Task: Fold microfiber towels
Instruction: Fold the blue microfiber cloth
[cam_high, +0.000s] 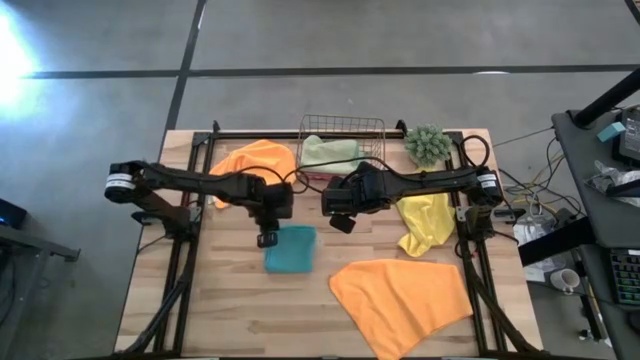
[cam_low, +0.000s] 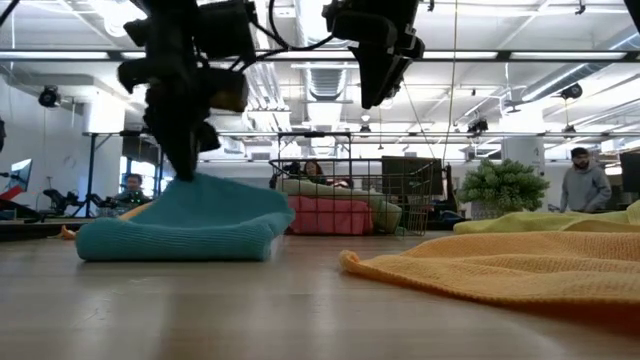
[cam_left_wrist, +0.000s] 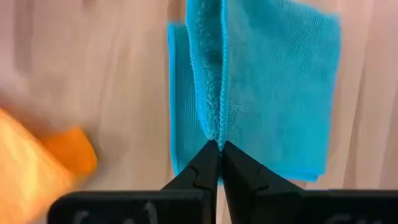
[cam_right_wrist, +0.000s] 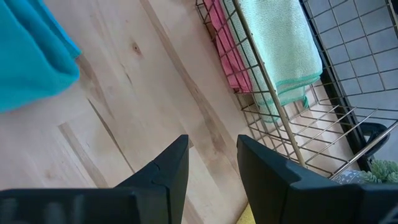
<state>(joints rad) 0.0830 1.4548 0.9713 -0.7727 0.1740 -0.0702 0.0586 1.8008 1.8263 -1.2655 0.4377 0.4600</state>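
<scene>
Six cloths were in sight on or near the wooden table (cam_high: 240, 300). The teal towel (cam_high: 291, 249) lay folded near the middle of the table. The left gripper (cam_left_wrist: 219, 147) was down on it, and its two fingers were pressed together on a raised fold of the teal cloth. In the low view the teal towel looked like a soft, flat pile with the dark arm standing on top of it.

The right gripper (cam_right_wrist: 212, 149) hung above bare wood, between the teal towel and the wire basket (cam_high: 342, 125). Its fingers were apart and held nothing.

The basket sat at the far edge of the table. A sage green towel (cam_high: 330, 151) lay folded inside it, on top of a pink towel (cam_right_wrist: 227, 50). One orange towel (cam_high: 255, 160) lay bunched up at the far left, just beside the basket. A second orange towel (cam_high: 402, 298) was spread out flat at the near right of the table. A yellow towel (cam_high: 428, 220) lay crumpled at the right side, under the right arm. A small green fuzzy plant (cam_high: 428, 144) stood at the far right corner.

The table top was made of pale wood planks. The floor around it was grey. Behind the table was a big, bright room with long lights and pipes on the ceiling. A person in a grey top (cam_low: 585, 182) stood far off at the right, and another person (cam_low: 131, 186) sat far off at the left.
</scene>
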